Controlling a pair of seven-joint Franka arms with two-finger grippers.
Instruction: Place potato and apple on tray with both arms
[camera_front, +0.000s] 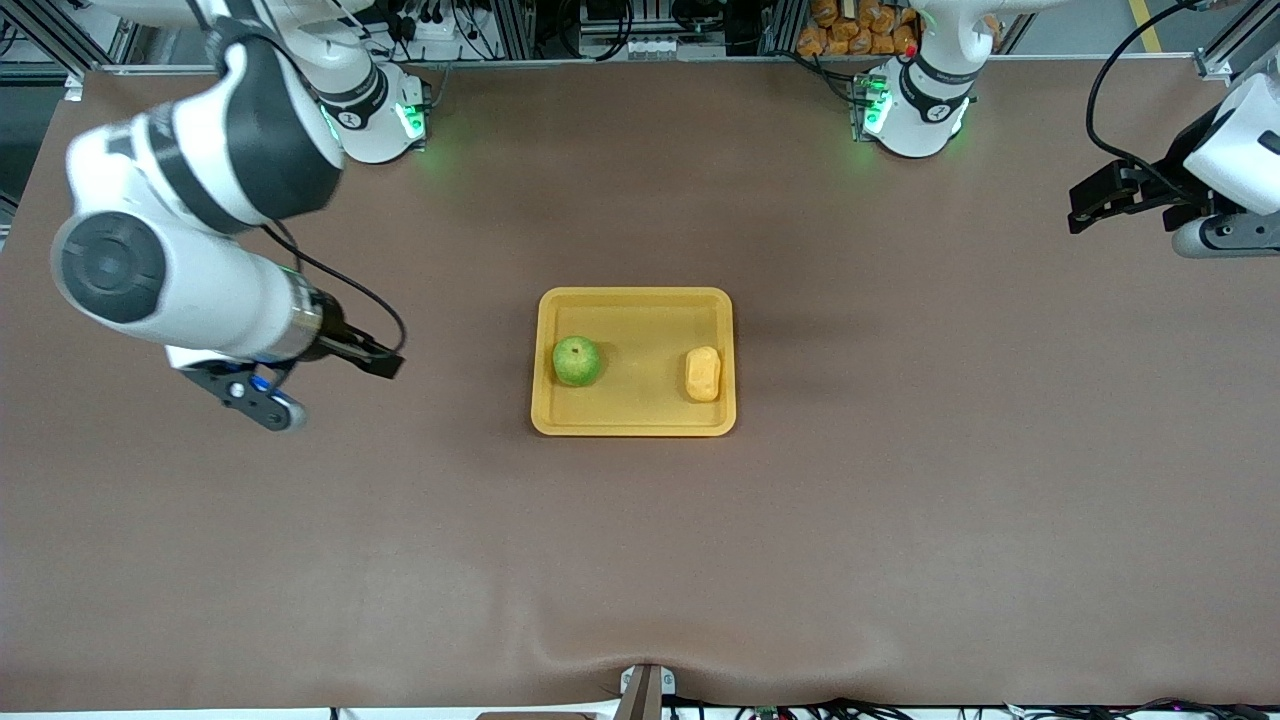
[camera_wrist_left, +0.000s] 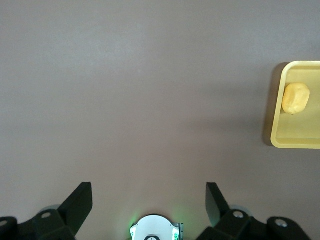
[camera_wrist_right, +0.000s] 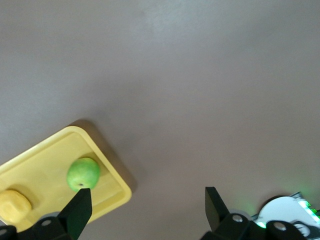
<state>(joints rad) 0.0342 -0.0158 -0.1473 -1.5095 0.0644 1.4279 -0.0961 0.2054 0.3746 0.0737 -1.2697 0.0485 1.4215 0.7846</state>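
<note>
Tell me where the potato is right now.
In the front view the potato lies on the tray, near the rim toward the left arm's end of the table, apart from the apple at the tray's other end.

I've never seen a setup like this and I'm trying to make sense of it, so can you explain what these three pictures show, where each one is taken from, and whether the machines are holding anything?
These are two white robot arms bolted to a brown table, each ending in a black two-finger gripper.

The big picture looks down from a high camera facing the robots. The other two come from small cameras on each arm's wrist, looking past its own fingers.

In the middle of the table lies a yellow tray. On it sit a green apple, toward the right arm's end, and a potato, toward the left arm's end, apart from each other.

Neither arm holds anything. The left gripper hangs open over bare table at its own end, and the right gripper hangs open over the table beside the tray. Both pieces already lie on the tray.
</note>
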